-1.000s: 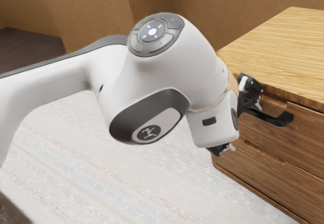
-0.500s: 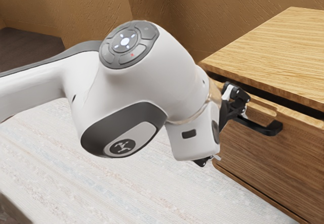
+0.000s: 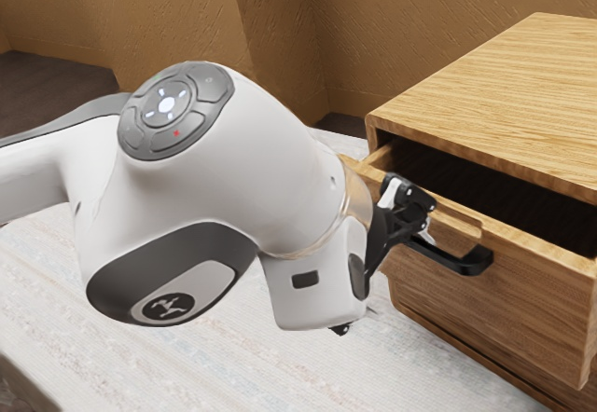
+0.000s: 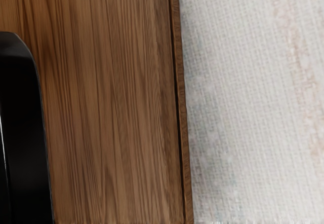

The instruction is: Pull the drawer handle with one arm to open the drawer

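arm [image 3: 187, 207] reaches toward exterior view's right; gripper [image 3: 408, 214] clamped on handle [image 3: 457, 261]

The arm [image 3: 233, 179] wears glossy white shells with dark-grey inlays. A round grey button pad [image 3: 173, 109] carries a white centre light; an oval grey cap [image 3: 173, 286] bears a white logo. The gripper [image 3: 408, 218] is black.

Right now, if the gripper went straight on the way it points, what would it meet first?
The gripper is already shut on the handle, so next comes the drawer front just behind it. The gap between handle and front looks small, though depth is hard to judge.
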Action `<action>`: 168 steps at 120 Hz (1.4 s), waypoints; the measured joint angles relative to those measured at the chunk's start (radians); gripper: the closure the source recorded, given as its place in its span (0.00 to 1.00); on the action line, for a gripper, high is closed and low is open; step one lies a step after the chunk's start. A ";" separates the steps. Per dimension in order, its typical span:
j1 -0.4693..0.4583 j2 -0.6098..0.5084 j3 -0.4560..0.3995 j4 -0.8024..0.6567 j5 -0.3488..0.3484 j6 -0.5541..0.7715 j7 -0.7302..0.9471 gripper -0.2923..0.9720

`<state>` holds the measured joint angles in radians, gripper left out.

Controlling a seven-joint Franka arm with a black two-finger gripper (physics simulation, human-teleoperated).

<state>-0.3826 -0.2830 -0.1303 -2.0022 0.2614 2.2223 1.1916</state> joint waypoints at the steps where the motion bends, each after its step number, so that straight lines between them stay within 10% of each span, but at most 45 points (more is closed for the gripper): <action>1: 0.000 -0.002 0.000 -0.002 0.000 0.000 0.000 0.23; 168: 0.000 -0.294 -0.040 -0.213 -0.057 -0.132 -0.016 0.27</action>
<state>-0.3827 -0.5774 -0.1702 -2.2153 0.2040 2.0906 1.1757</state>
